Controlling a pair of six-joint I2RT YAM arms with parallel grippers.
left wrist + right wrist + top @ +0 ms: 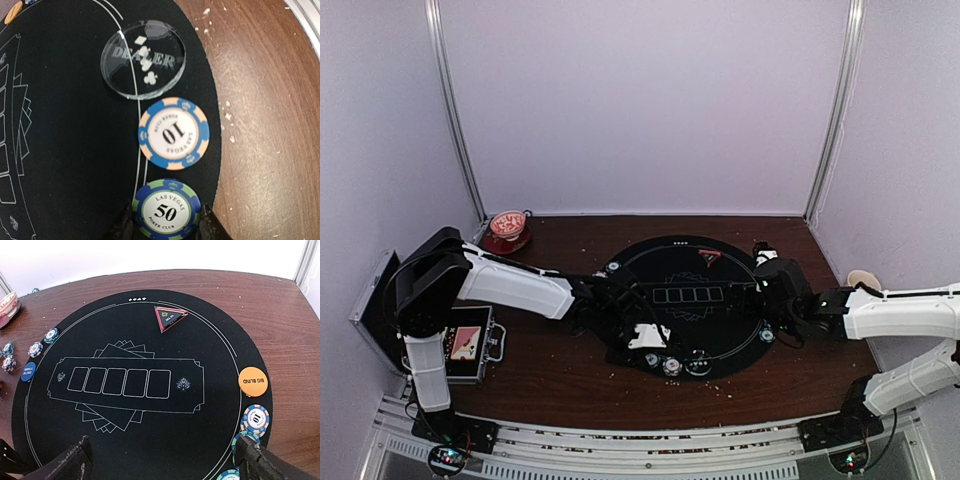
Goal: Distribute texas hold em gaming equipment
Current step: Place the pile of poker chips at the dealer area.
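Texas hold em gaming equipment (672,366) rings the black mat (100,325), apparently seat by seat: small-blind button (28,371) and chips (35,349) at the right wrist view's left rim, red triangle marker (170,318) upper centre, big-blind button (253,381) and further chips (256,417) lower right. The left hand (167,225) pinches a 50 chip (167,207) at its view's bottom edge, under a 10 chip (173,133) and dealer button (143,59), likely building that seat's stake. The right hand (162,444) gapes wide, empty.
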